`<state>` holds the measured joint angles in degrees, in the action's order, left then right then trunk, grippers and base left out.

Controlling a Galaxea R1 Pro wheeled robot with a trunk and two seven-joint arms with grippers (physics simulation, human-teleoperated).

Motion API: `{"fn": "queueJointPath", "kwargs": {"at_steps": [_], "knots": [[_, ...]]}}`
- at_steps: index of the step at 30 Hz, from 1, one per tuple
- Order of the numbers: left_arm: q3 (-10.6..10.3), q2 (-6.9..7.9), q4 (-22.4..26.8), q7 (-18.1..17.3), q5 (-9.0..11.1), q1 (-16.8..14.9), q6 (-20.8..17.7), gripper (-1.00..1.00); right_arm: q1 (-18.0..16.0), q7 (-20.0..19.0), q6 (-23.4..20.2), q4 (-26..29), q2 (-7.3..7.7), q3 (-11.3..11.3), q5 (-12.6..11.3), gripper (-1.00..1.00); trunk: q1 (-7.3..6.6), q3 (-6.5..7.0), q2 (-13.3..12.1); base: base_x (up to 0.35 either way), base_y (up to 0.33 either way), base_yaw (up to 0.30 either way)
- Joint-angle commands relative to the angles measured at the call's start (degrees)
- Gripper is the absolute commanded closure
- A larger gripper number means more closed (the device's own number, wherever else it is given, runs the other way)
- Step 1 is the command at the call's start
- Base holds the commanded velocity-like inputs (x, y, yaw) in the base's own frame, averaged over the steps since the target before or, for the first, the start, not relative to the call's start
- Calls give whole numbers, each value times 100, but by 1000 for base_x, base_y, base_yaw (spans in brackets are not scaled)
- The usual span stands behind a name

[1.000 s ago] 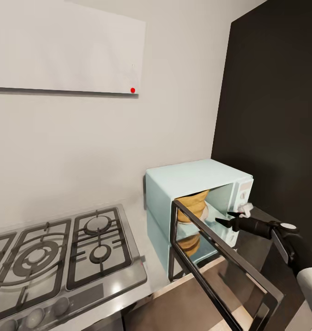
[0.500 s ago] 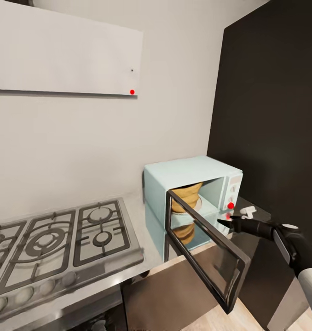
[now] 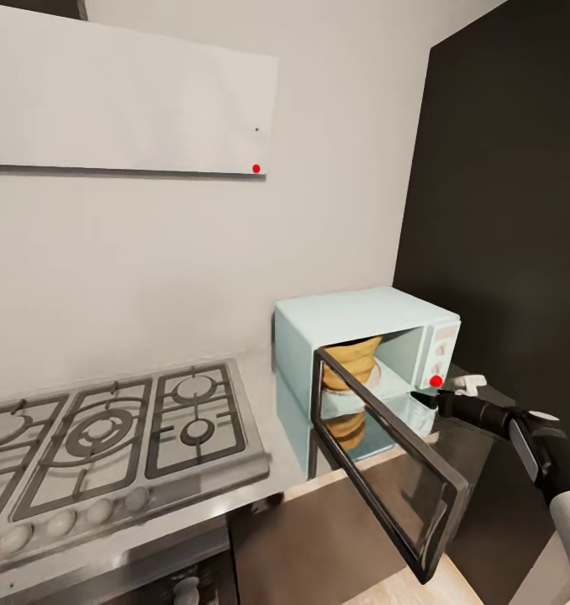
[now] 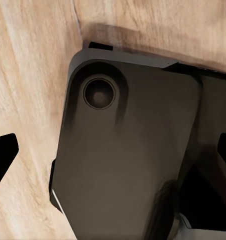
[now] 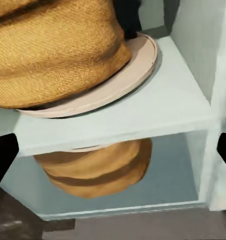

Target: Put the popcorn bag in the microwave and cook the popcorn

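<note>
Since a second ago your head camera has swung, so the whole scene has shifted; set that aside. What has really changed is the door [image 3: 394,470]: it has come partway round toward the cavity, and a red indicator light [image 3: 436,381] is still lit on the control panel.

Starting at the left, the gas hob [image 3: 108,437] sits idle and plays no part. Next to it on the table [image 3: 260,382], the microwave [image 3: 361,315] stands against the wall, its door hanging half open because you have not yet closed it. The popcorn bag [image 3: 352,360] is already inside, resting on the pale turntable plate [image 5: 128,75], which is where it needs to be for heating; the glossy countertop mirrors it below. The popcorn itself is hidden, since the sack's mouth does not face either camera.

Furthest right, your right gripper [image 3: 428,399] hovers just in front of the control panel, close to the light, well placed for the knobs. Its jaws are spread and hold nothing; in the right wrist view the dark fingertips [image 5: 3,160] sit wide apart. Your left gripper [image 4: 113,165] is pointed down at wooden flooring [image 4: 28,75], parked out of the way, and its jaws likewise look parted and empty.
</note>
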<state>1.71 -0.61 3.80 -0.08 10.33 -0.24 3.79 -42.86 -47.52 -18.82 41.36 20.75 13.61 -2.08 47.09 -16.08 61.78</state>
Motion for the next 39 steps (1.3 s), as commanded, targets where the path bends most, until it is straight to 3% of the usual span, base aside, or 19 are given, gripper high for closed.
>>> {"fn": "queueJointPath", "kwargs": {"at_steps": [1, 5, 22, 27, 39], "knots": [[14, -1, -2, -1, 30, -3, 17, -100, -3, 38, -16, 2, -6, 172, -21, -100, 0, -7, 4, 0, -272, 1], [14, -1, -2, -1, 30, -3, 17, -100, -3, 74, 108, 3, -19, 284, 14, -100, 0, -7, 4, 0, -219, 0], [14, -1, 7, -1, 39, -3, 17, -100, -3, 65, 7, 12, -79, 289, 6, -100, 0, -7, 4, 0, -170, 4], [14, -1, 5, -1, 39, -3, 17, -100, -3, 77, -218, 52, -88, 275, 73, -100, 0, -7, 4, 0, -15, 231], [14, -1, 7, -1, 39, -3, 17, -100, -3, 58, -273, 71, -89, 265, 69, -100, 0, -7, 4, 0, 0, 284]]}}
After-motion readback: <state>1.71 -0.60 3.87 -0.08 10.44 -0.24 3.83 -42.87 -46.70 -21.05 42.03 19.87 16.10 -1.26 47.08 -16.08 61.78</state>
